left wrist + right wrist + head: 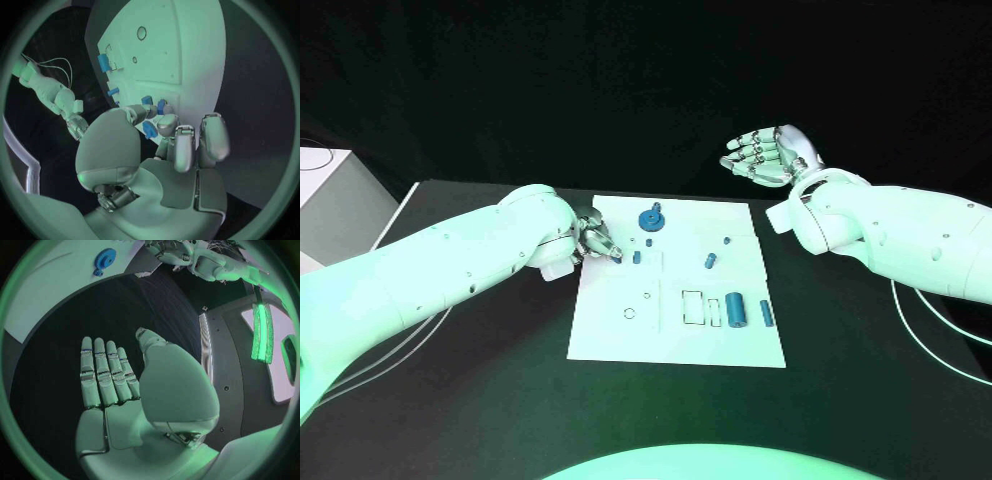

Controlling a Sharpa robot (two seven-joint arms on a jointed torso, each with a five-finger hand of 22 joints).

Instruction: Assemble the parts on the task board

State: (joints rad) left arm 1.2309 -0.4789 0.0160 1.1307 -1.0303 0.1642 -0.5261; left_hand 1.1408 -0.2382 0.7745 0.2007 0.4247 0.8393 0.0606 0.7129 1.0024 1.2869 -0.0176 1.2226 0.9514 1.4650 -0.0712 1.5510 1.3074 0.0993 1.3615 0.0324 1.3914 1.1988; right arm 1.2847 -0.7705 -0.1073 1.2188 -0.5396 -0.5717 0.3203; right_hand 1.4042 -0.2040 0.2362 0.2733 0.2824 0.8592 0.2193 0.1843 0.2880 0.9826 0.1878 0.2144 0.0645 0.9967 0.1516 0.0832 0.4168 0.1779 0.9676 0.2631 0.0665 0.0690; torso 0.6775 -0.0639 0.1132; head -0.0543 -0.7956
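Task board [678, 345] under left hand [596, 243] pinching a blue part [149, 130]; right hand [764, 153] empty, fingers apart.

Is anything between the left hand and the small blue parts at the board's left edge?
Nothing visible: the left hand already has its fingertips at the small blue parts on the task board.

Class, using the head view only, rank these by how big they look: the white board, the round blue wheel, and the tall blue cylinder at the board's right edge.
1. White board
2. Round blue wheel
3. Tall blue cylinder, nearly matching the wheel, so this order is unsure.
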